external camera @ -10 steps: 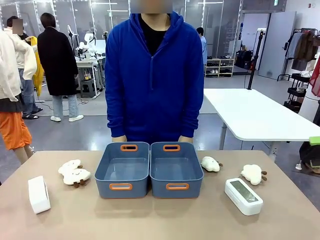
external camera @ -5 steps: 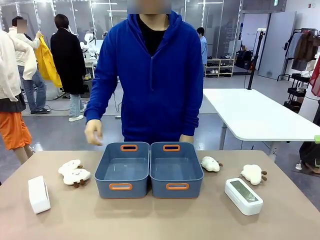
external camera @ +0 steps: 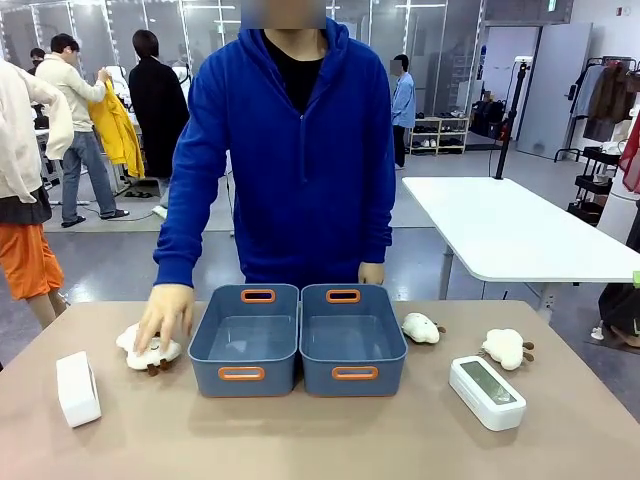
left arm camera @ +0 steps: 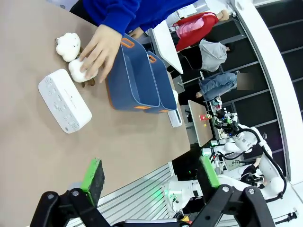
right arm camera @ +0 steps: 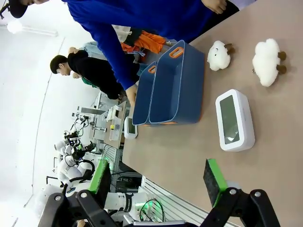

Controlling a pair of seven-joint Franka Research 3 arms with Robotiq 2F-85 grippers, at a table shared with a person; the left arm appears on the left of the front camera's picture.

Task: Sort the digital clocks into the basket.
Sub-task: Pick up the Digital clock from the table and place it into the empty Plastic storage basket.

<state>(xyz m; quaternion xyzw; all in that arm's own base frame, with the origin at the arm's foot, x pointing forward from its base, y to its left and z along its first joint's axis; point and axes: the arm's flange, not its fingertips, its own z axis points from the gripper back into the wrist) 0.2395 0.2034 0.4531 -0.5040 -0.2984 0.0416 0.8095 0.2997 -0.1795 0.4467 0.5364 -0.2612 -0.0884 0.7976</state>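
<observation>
Blue sleeve, front view: the person's hand (external camera: 165, 315) has dropped onto a plush toy (external camera: 150, 356), while both digital clocks (external camera: 77, 388) lie unsorted on the counter (external camera: 320, 440), outside the empty baskets (external camera: 245, 374). Left wrist view: left gripper (left arm camera: 151, 172) fingers apart, empty; left clock (left arm camera: 64, 107) white, screen hidden. Right wrist view: right gripper (right arm camera: 157, 176) fingers apart, empty; right clock (right arm camera: 234, 119) has its grey-green screen up.

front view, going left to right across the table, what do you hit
left digital clock → plush toys under the person's hand → left basket → right basket → small plush toy → right digital clock

Bright, even light; wrist views distorted
</observation>
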